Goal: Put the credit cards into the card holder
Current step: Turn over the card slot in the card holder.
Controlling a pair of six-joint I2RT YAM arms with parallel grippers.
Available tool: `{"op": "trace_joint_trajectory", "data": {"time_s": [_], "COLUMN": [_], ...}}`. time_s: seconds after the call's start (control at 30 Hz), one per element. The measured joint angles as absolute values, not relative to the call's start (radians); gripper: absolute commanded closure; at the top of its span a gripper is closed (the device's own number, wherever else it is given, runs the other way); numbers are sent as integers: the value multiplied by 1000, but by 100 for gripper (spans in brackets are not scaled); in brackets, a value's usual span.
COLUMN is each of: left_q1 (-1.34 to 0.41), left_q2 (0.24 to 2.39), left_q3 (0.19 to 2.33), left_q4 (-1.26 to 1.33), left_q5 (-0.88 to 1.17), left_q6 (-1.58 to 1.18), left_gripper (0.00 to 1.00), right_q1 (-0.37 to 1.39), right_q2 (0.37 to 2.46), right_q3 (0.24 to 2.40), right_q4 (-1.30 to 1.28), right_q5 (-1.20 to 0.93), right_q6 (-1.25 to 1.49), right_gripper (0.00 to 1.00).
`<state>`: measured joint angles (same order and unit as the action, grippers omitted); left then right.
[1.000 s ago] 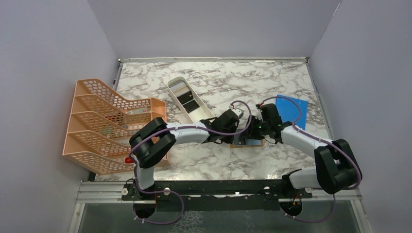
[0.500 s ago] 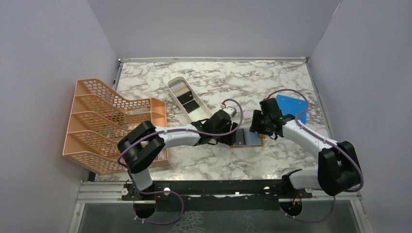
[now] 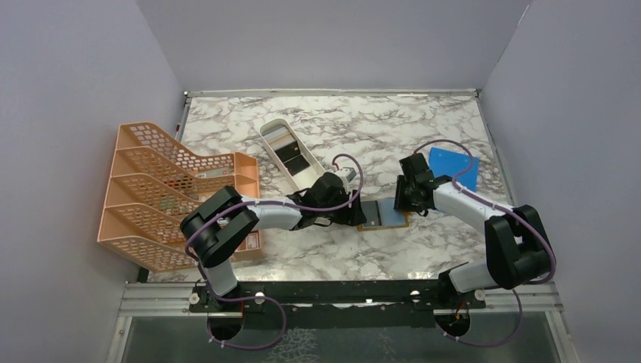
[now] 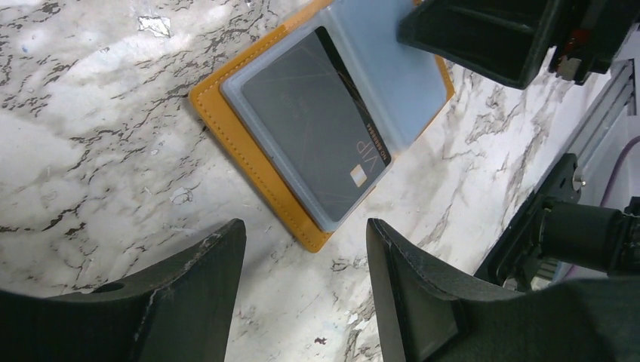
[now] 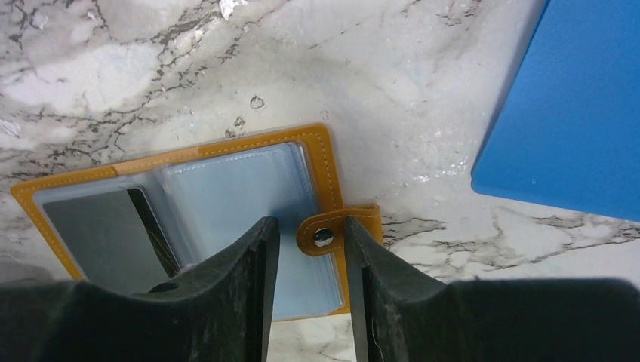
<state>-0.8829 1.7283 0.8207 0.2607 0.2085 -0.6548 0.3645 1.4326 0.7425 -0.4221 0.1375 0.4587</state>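
**Left hand backs off card holder**

Since a second ago it has pulled toward 9 o'clock and spread its fingers; empty. Right hand sits at the holder's 3 o'clock, fingers apart astride the snap tab. Holder lies open on the table, 4 o'clock of centre, black card pocketed.

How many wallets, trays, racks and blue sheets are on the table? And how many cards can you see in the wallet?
Card holder: 1
Black card showing in its pocket: 1
White tray: 1
Peach file rack: 1
Blue sheet: 1
Total: 5
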Motion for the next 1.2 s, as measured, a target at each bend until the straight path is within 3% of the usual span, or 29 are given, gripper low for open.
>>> {"op": "trace_joint_trajectory", "data": {"time_s": [0.17,0.43,1.2], "left_q1": [-881,-906,-984], "left_q2": [1731,1776,1806], "left_q3": [816,827,903], "left_q4": [290,339,330], "left_q5": [221,221,229], "left_q6": [-680,-727,-788], "left_gripper": [36,35,35], "right_q1": [358,357,340], "right_q2": [1432,1391,1265], "right_q3": [735,702,586], "right_q4": [-405,-369,-265], "right_q5": [136,127,13], "right_q6": [456,453,482], "right_gripper": [82,98,99]}}
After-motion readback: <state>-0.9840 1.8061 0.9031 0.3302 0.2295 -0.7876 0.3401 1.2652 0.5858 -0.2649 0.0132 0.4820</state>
